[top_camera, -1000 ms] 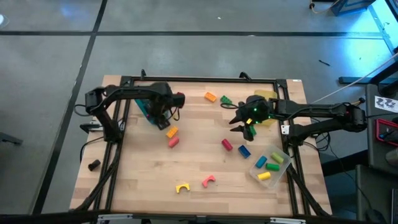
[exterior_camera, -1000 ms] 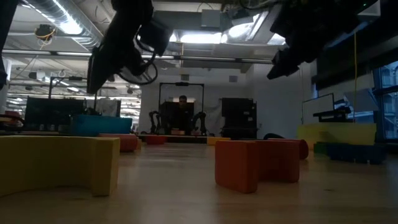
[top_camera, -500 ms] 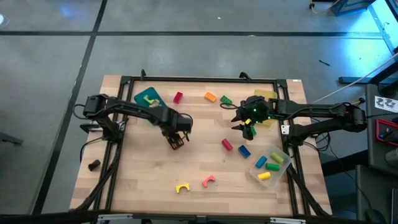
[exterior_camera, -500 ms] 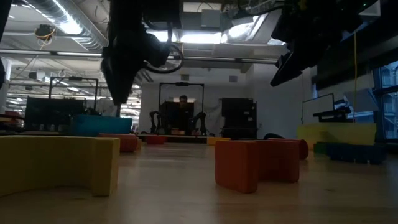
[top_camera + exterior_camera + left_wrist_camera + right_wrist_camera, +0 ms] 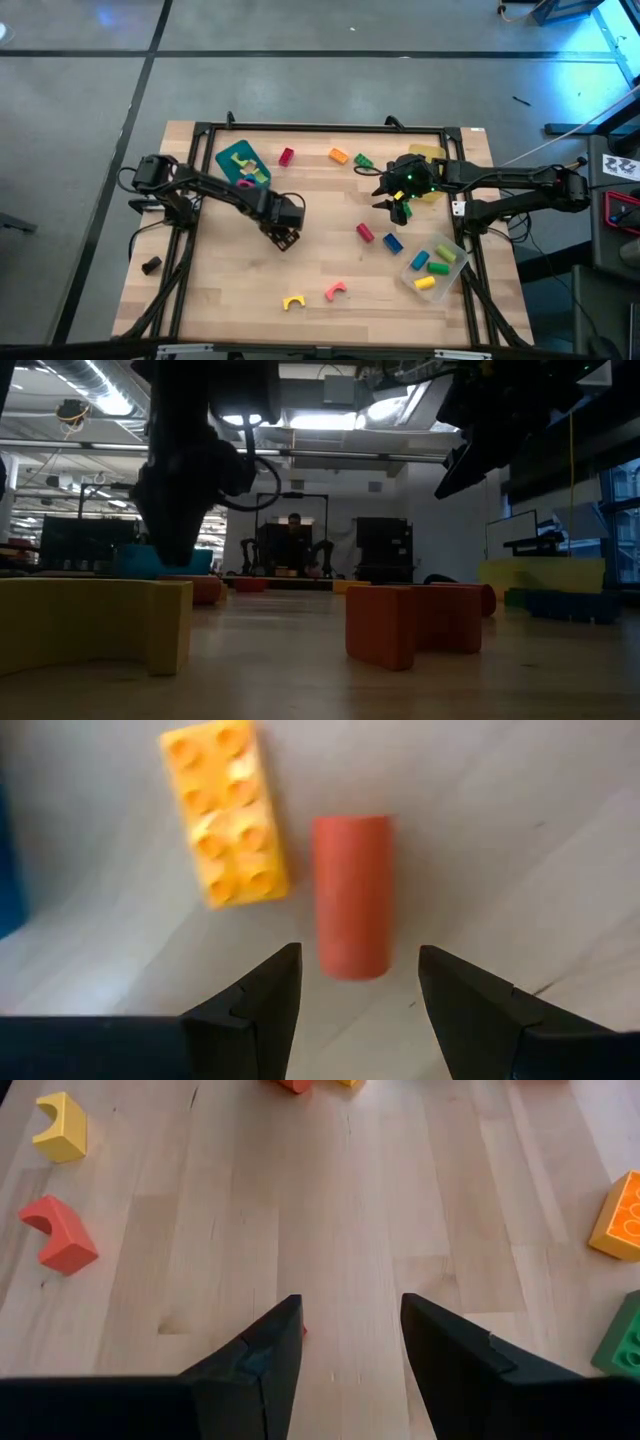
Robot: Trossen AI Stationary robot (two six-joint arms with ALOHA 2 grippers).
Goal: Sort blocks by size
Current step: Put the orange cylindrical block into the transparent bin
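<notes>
from above my left fingers (image 5: pixel 285 238) hide the red cylinder (image 5: pixel 352 896) and orange brick (image 5: pixel 226 813); wrist view shows them spread, empty. right fingers (image 5: pixel 343 1342) at three o'clock, parted, empty.

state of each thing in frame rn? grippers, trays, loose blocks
left gripper: jaws open, over the red cylinder, not gripping
orange brick: flat, studs up, beside the cylinder
right gripper: jaws open, empty
teal tray: holds blocks
clear tray: holds blocks
yellow arch: loose on table
pink arch: loose on table
</notes>
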